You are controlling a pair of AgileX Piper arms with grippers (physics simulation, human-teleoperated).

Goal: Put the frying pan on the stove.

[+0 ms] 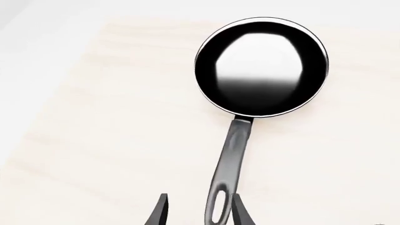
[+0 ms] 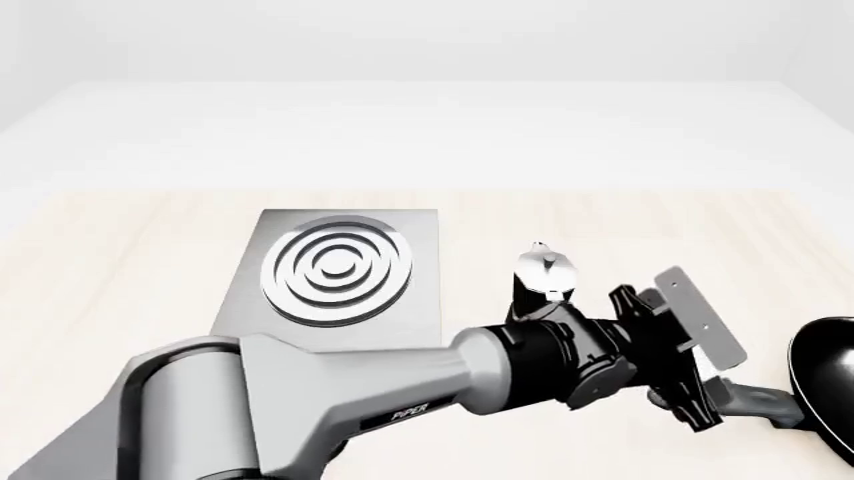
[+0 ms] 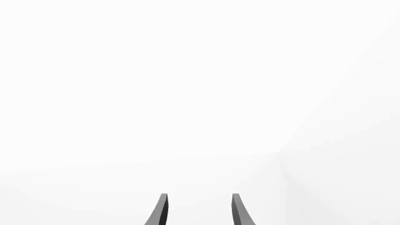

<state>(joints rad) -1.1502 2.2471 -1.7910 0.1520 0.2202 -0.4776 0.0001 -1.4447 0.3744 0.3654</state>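
Note:
The frying pan, round, black and glossy, lies on the pale wooden table with its long dark grey handle pointing toward my left gripper. The gripper is open; the handle's end sits between its fingers, close to one finger. In the front view the pan is cut off by the right edge and my left gripper reaches across to its handle. The stove, a grey plate with a silver ring burner, lies centre left. My right gripper is open, empty, facing blank white.
A black-and-silver moka pot stands just right of the stove, behind my left wrist. My left arm stretches low across the front of the table, between stove and pan.

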